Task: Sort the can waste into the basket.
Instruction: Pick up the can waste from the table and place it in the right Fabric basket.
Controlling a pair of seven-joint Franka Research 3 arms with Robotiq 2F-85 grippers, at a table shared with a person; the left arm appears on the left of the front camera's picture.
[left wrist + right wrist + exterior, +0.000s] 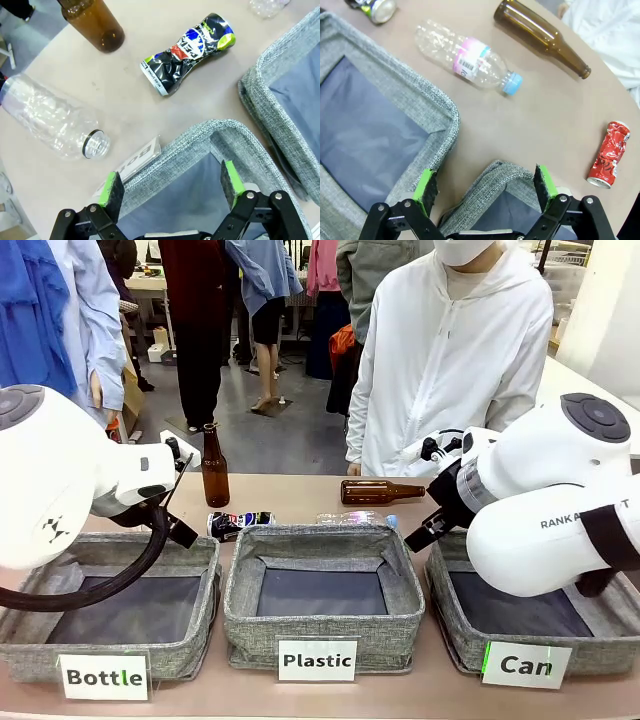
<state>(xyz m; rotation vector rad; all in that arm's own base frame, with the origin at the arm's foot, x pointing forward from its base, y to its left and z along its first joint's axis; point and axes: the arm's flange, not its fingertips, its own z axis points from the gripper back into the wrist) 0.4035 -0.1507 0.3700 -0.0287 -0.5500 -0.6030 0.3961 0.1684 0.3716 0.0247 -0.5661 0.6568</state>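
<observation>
Over the table (125,112), left wrist view: the left gripper (171,184), fingers spread, hangs above the corner of a grey bin (200,135); the dark crushed can (187,54) lies beyond it. Right wrist view: the right gripper (485,181), likewise spread, hangs over a corner of the basket (502,172); the red can (608,154) lies nearby. Each can is probably best pinched across its crumpled waist. Front view: the table is smooth and tan; a person (450,370) in white stands opposite.
</observation>
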